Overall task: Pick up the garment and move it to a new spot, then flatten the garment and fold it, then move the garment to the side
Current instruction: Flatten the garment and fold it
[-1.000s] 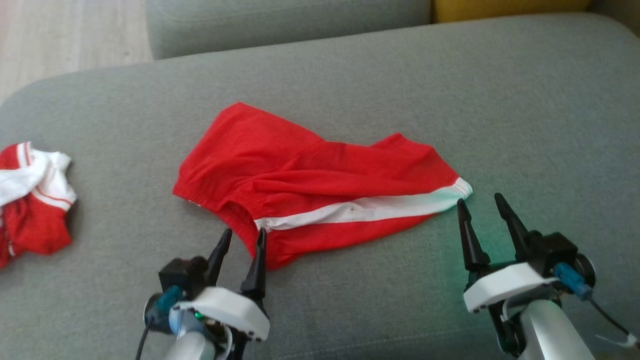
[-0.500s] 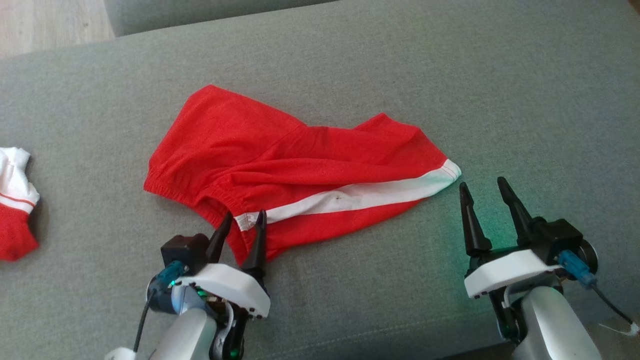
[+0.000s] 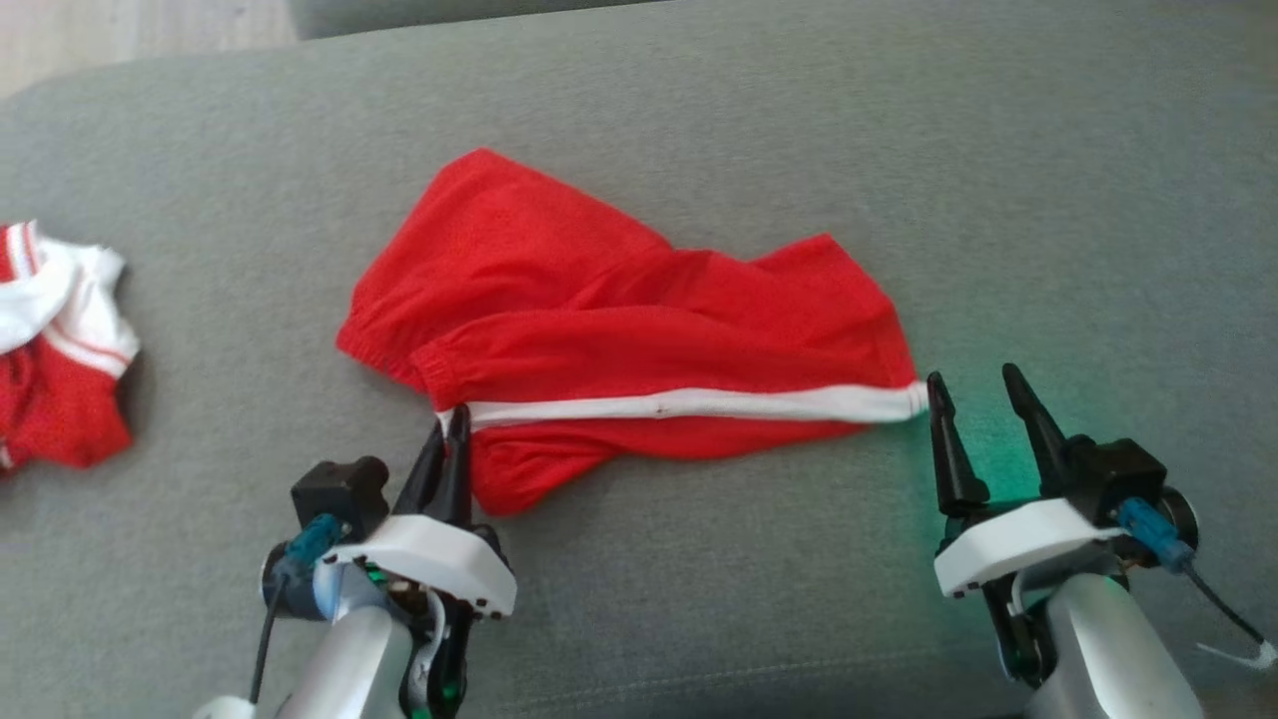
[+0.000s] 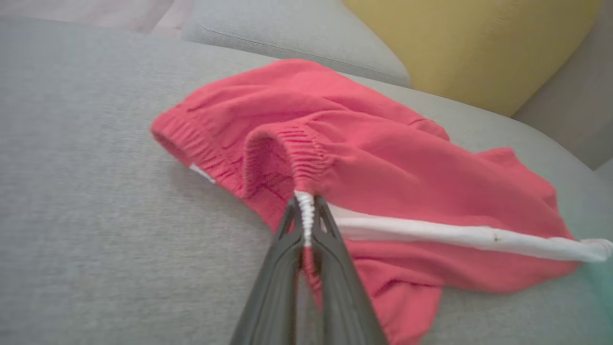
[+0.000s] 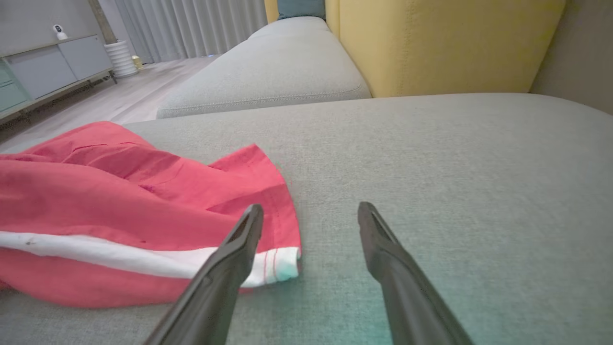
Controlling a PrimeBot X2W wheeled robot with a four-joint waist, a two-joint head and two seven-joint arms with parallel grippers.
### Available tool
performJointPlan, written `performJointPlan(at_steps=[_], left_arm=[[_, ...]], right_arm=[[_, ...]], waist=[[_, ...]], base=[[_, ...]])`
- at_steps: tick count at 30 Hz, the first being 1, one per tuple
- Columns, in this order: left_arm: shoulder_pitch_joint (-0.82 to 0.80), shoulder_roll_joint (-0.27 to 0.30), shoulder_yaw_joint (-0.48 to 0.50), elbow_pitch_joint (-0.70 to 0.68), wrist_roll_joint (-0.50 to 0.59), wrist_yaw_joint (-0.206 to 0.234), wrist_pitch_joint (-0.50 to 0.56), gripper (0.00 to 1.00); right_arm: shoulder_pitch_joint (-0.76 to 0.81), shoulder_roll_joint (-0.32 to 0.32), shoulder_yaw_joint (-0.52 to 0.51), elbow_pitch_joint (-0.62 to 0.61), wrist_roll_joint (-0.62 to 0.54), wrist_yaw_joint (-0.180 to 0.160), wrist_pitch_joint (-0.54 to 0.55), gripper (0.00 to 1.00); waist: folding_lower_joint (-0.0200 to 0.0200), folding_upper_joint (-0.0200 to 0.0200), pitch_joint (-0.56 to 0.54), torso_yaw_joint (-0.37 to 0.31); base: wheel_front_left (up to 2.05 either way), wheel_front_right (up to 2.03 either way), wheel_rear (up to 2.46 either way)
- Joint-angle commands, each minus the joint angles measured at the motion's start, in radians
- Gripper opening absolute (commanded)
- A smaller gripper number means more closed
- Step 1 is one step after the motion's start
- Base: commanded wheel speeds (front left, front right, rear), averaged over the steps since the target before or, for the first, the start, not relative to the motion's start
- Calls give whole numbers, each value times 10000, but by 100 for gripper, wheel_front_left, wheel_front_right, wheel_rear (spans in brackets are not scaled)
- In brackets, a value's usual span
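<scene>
**Left jaws pinch the shorts' waistband on the grey sofa**

We see a broad sofa seat (image 3: 899,150) of grey, finely woven fabric that carries everything here. Behind it, in the right wrist view, stand a mustard-yellow backrest (image 5: 445,43) and a second grey seat cushion (image 5: 278,67) with a piped edge. Past these are a pale wooden floor (image 5: 119,96), pleated curtains (image 5: 191,24) and a low grey cabinet (image 5: 48,62).

The red shorts (image 3: 619,330) lie near the middle of the seat. They are thin, matte cloth, rumpled into soft folds, with the leg ends toward the robot's right. Well apart from them, at the left edge of the head view, a crumpled red-and-white garment (image 3: 60,350) sits in a heap.

The left gripper (image 3: 451,424) has its jaws closed on the shorts. It nips the gathered elastic waistband (image 4: 306,148) just where the white side stripe (image 3: 689,404) begins, and the cloth bunches between the dark fingers. The stripe runs taut and straight along the shorts to the hem and bears a small dark speck.

The right gripper (image 3: 971,374) has its jaws spread wide and empty, low over the seat. Its inner finger is just beside the stripe's hem end; we cannot tell whether it touches. A green glow tints the fabric beneath it.
</scene>
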Motion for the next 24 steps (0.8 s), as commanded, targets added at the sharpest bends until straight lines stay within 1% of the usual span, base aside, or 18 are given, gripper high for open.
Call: performJointPlan(at_steps=[1, 4, 11, 19, 24], left_arm=[[5, 56, 468, -296, 205, -13, -53, 0], [82, 56, 596, -308, 260, -27, -53, 0], [191, 56, 693, -377, 295, -62, -53, 0], [88, 56, 688, -422, 308, -52, -53, 0], [112, 56, 731, -421, 336, -55, -53, 0]], right_arm=[[-326, -16, 265, -84, 31, -7, -40, 100], [-351, -16, 367, 164, 72, -7, -40, 100], [-478, -16, 1123, 885, 156, -7, -40, 100], [-406, -16, 1613, 1101, 271, -7, -40, 100], [-178, -16, 1725, 1056, 387, -7, -40, 100]], waist=[[-1, 0, 41, 259], [-1, 0, 57, 382], [-1, 0, 113, 616], [-1, 0, 195, 599], [-1, 0, 148, 540]], base=[[0, 0, 0], [0, 0, 0], [0, 0, 0], [0, 0, 0], [0, 0, 0]])
